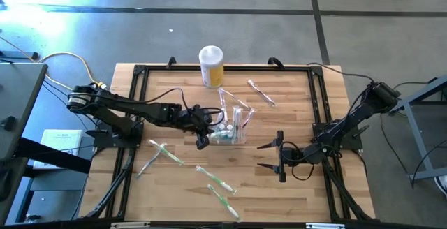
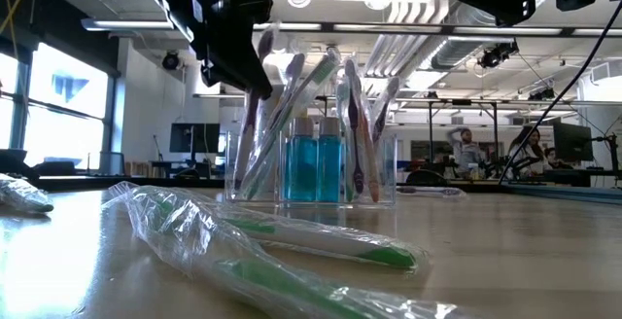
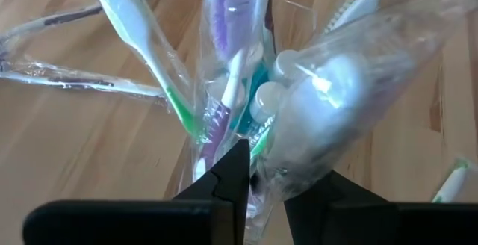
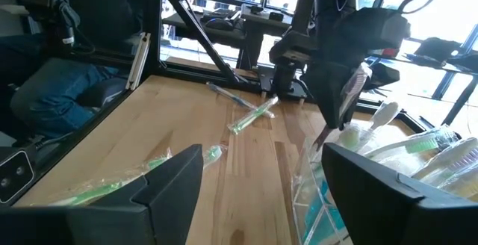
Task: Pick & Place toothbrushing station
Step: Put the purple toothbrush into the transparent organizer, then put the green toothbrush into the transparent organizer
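While the high view only blurs its contents, the low view shows two blue bottles inside the clear plastic toothbrushing station (image 2: 311, 168) mid-counter (image 1: 293, 187), bristling with wrapped toothbrushes. The left claw (image 1: 203, 139) sits at its edge, fingers slightly parted (whether pinching a wrapper, I cannot tell). The right claw (image 1: 269, 155) waits open nearby. One yellow canister (image 1: 211, 65) stands behind.

A wooden bench (image 1: 293, 180) carries the clear toothbrushing station (image 1: 230, 128) near its middle, a yellow canister (image 1: 211, 66) at the far edge, and wrapped toothbrushes (image 1: 216, 180) scattered over the near part, one (image 1: 262, 93) farther back.
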You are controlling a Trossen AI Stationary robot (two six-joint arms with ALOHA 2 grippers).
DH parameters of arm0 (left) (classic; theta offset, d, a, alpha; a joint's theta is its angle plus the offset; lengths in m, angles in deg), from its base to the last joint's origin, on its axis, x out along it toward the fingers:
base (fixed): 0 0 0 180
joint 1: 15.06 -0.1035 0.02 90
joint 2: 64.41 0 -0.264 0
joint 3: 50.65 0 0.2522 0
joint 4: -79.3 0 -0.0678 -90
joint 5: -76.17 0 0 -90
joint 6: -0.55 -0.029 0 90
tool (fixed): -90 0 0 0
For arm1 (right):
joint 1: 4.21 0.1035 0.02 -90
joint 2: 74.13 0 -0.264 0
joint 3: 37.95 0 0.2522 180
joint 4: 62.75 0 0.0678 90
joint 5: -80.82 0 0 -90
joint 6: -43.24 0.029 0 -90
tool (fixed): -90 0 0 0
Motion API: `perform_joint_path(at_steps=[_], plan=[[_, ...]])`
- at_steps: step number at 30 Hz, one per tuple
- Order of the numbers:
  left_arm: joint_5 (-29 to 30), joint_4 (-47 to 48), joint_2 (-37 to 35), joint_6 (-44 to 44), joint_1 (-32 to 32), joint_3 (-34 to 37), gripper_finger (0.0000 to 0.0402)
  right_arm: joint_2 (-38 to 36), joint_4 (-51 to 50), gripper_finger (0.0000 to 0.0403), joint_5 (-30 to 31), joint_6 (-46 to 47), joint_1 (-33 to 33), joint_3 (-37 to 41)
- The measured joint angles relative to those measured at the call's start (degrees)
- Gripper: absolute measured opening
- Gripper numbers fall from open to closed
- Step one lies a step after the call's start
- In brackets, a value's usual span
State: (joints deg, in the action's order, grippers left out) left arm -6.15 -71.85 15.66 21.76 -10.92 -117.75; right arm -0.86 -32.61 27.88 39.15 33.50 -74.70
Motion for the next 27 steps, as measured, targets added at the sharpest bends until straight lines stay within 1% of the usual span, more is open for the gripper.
perform_joint_path(at_steps=[3,6,11,14,17,20,22,25,27], plan=[[-0.5,0.0,0.0,-0.5,0.0,0.0,0.0085,0.0,0.0,0.0266,0.0,0.0,0.0,0.0],[-0.2,-0.7,0.6,-1.4,0.0,0.5,0.0115,0.0,0.0,0.0266,0.0,0.0,0.0,0.0],[3.7,-1.2,0.6,-1.6,0.0,0.6,0.0161,0.0,-0.4,0.0266,0.0,0.0,0.0,0.0],[4.5,-2.0,0.2,-2.0,0.0,0.2,0.0175,0.0,-0.5,0.0266,0.0,0.0,0.0,0.0],[5.4,-1.6,-0.2,-2.2,0.0,-1.5,0.018,0.0,-0.5,0.0266,0.0,0.0,0.0,0.0],[5.6,1.8,-1.0,-4.7,0.0,-3.1,0.018,0.0,-0.8,0.0266,0.0,0.0,0.0,0.0],[5.6,3.4,-1.4,-2.2,0.0,-4.9,0.018,0.0,-1.3,0.0266,0.0,0.0,0.0,0.0],[5.4,10.3,-1.6,1.8,0.0,-8.2,0.018,0.0,-1.6,0.0266,0.0,0.0,0.0,0.0],[3.7,17.0,-1.6,4.4,0.0,-10.8,0.018,0.0,-1.8,0.0266,0.0,0.0,0.0,0.0]])
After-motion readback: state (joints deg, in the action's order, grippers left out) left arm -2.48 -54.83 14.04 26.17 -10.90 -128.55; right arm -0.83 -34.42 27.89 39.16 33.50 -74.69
